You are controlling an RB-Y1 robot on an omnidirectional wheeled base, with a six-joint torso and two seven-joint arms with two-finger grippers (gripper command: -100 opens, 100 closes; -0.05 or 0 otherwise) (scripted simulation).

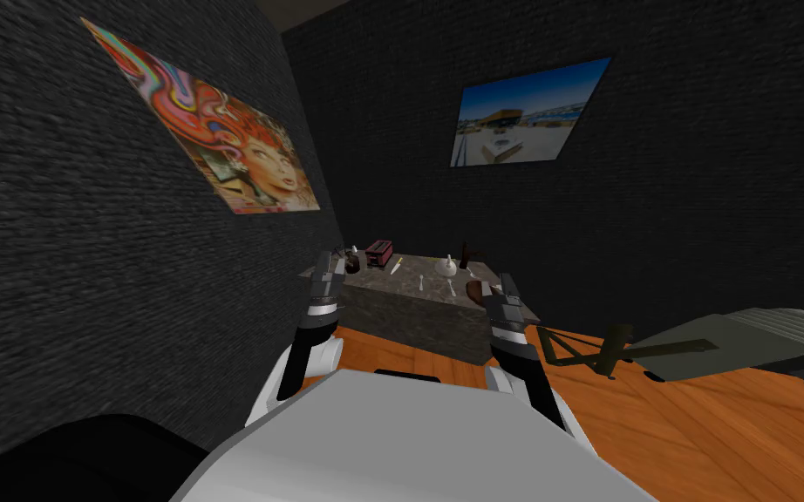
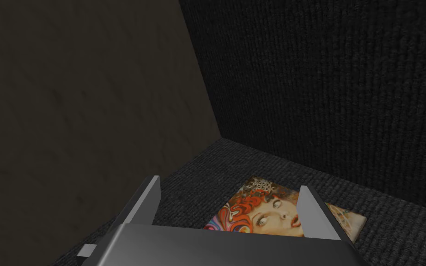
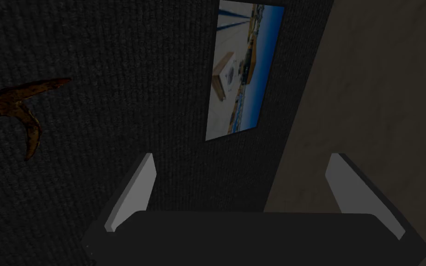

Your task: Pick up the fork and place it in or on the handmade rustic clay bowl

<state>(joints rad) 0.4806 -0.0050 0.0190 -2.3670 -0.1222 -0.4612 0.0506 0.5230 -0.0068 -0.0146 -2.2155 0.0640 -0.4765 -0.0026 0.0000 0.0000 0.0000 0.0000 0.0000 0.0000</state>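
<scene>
Ahead of me stands a low stone-topped table (image 1: 409, 301) with small things on it. A thin pale utensil (image 1: 422, 281), likely the fork, lies near its middle, too small to be sure. A brown bowl (image 1: 475, 292) sits at the table's right front corner, partly behind my right gripper (image 1: 507, 281). That gripper is raised in front of the corner, and its fingers (image 3: 138, 189) stand open with nothing between them. My left gripper (image 1: 329, 257) is raised at the table's left front corner, and its fingers (image 2: 154, 198) are also open and empty.
On the table are a red toaster (image 1: 379, 252), a dark mug (image 1: 352, 261), a white dish (image 1: 448, 267), more pale cutlery (image 1: 396, 266) and a brown branch-like piece (image 1: 466, 254). Dark walls close in left and behind. A grey-green recliner (image 1: 740, 340) stands on the wooden floor to the right.
</scene>
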